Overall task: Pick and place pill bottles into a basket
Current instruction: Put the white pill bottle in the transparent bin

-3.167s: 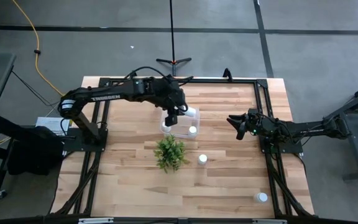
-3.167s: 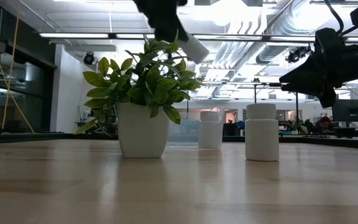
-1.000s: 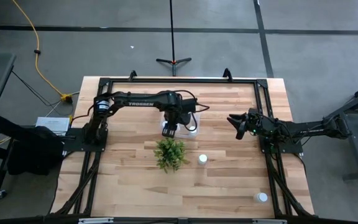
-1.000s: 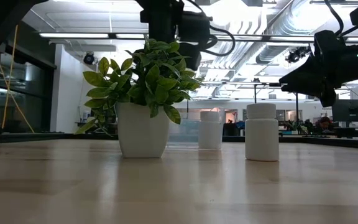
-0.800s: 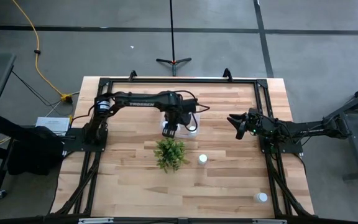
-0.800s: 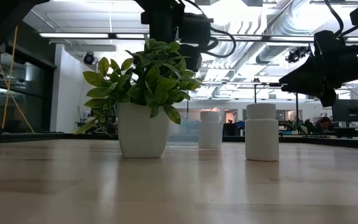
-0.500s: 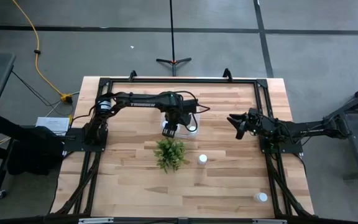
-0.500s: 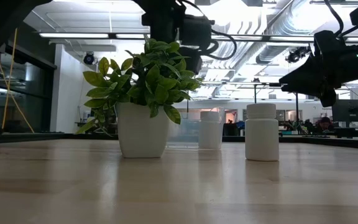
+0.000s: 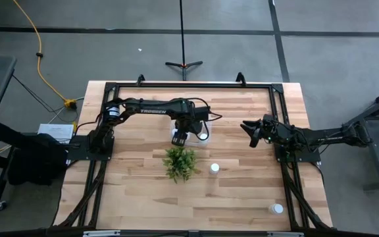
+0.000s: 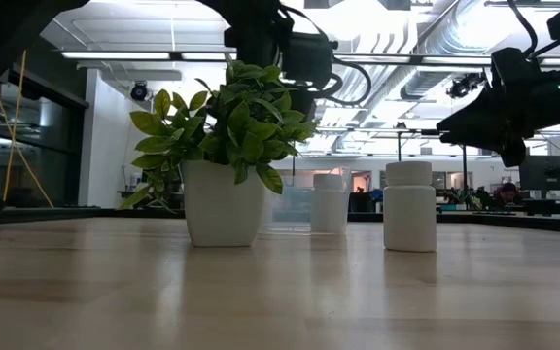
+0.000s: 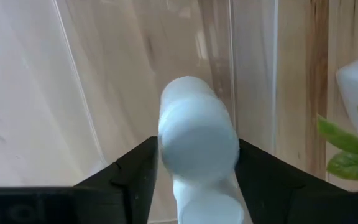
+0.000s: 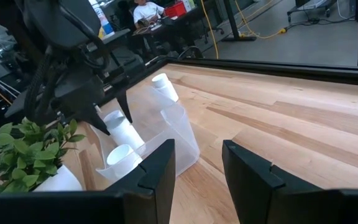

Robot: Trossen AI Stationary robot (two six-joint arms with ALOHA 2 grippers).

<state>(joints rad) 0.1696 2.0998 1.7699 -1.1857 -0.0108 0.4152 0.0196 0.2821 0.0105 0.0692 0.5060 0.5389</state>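
a pill bottle (image 11: 197, 140) lies between the fingers of the left gripper (image 9: 180, 137), low inside the clear basket (image 12: 182, 140) toward the tabletop's far edge, so it can drop among those already there; whether the grasp has let go cannot be told. the right gripper (image 9: 250, 130), part-open and empty, waits near the right edge.

Low view: plant (image 10: 224, 146) blocks my left gripper's tips and most of the bin (image 10: 285, 206). High view: my left arm hides much of the bin; bottles there too small to count. Left wrist: bottle (image 11: 197, 140) blurred, base cut off.
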